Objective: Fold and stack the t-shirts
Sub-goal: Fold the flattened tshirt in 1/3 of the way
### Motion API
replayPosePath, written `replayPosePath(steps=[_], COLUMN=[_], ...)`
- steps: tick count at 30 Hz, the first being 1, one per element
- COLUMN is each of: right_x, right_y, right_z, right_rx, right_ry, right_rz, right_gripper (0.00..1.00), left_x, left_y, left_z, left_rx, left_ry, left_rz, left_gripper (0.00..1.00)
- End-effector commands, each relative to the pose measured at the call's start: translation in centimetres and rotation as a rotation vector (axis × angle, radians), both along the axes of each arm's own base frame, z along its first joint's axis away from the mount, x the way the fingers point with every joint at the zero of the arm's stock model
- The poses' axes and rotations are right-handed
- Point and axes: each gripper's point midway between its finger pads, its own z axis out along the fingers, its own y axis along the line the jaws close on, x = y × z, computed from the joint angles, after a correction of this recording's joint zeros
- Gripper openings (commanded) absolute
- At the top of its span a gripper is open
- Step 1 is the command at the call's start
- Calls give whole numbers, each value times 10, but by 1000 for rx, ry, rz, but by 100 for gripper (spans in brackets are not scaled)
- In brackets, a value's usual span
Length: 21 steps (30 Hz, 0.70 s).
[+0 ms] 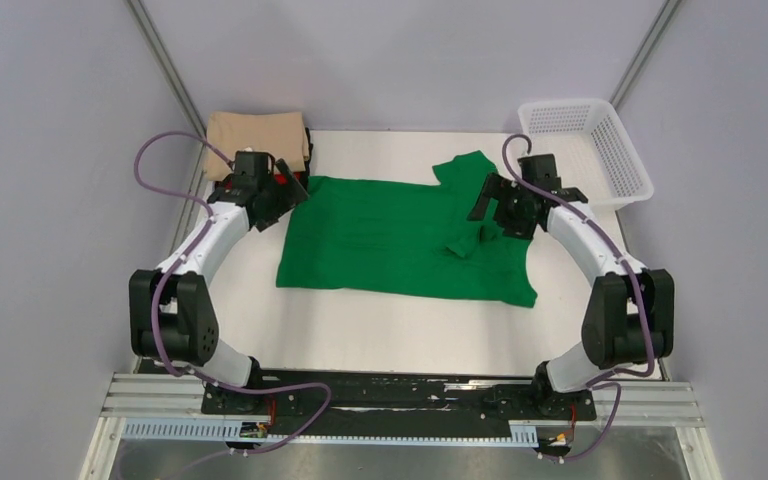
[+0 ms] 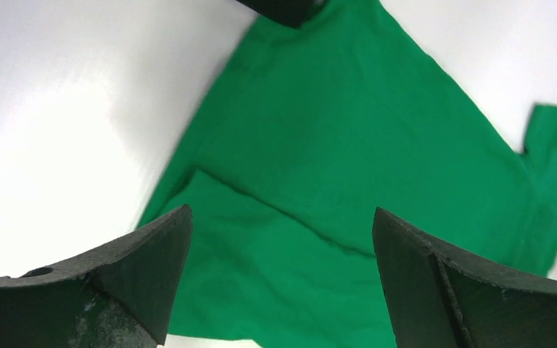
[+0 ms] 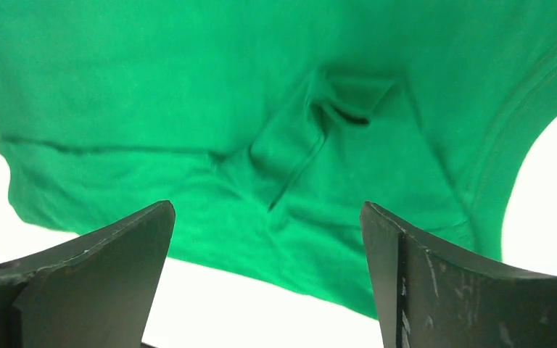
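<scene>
While the green shirt point(image 1: 390, 240) lies spread crosswise, your right gripper point(image 1: 500, 212) hangs wide open, empty, above its bunched fold point(image 1: 463, 243); your left gripper point(image 1: 290, 190), equally open, sits at its opposite edge.

The white table point(image 1: 390, 335) carries several things. A green t-shirt point(image 1: 390, 235) lies spread across its middle, mostly flat. One sleeve points toward the far edge, and a small bunched fold sits near the shirt's right side. A folded beige t-shirt point(image 1: 255, 130) sits on red and black ones in the far left corner, close to the green one but apart from it. A white mesh basket point(image 1: 628, 160) stands in the far right corner, against the right edge.
</scene>
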Motion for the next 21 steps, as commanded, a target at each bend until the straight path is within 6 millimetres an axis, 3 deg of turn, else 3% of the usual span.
replayPosePath(steps=[1, 5, 10, 16, 21], right_x=[-24, -23, -8, 17, 47], right_y=[34, 48, 59, 65, 78], right_z=[-17, -35, -56, -69, -63], right_rx=[88, 81, 63, 49, 54], right_ry=[7, 33, 55, 71, 30], right_rz=[84, 114, 124, 119, 135], right_gripper=[100, 100, 100, 100, 100], left_x=[-24, -46, -71, -82, -85], left_y=[-43, -64, -65, -52, -48], left_z=[1, -29, -64, -80, -83], left_rx=[-114, -123, -137, -85, -63], left_ry=[-45, 2, 72, 118, 131], left_rz=[-209, -291, -301, -271, -260], left_gripper=[100, 100, 100, 100, 100])
